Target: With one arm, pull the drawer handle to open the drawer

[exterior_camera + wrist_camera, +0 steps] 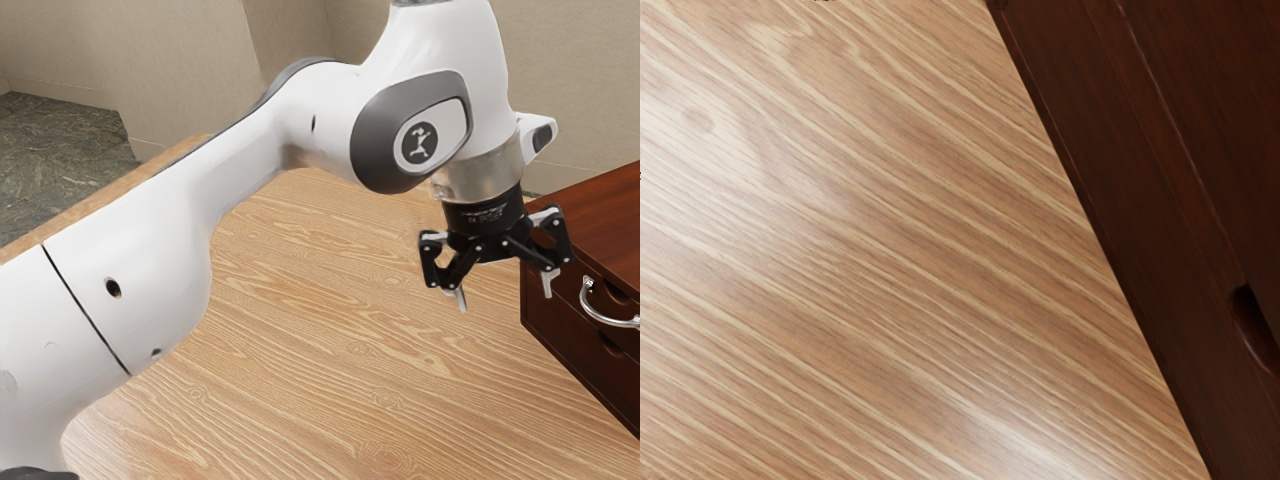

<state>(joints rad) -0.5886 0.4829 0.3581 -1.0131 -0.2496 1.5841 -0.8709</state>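
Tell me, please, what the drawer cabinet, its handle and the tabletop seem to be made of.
Drawer cabinet: dark reddish wood, apparently lacquered, with faint grain and a soft sheen.
Handle: likely polished metal, silvery with bright highlights.
Tabletop: light oak-like wood or veneer, bold grain lines under a satin gloss.

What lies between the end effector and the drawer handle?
Nothing: in the exterior view the stretch from the end effector to the drawer handle holds only bare table and the cabinet's front.
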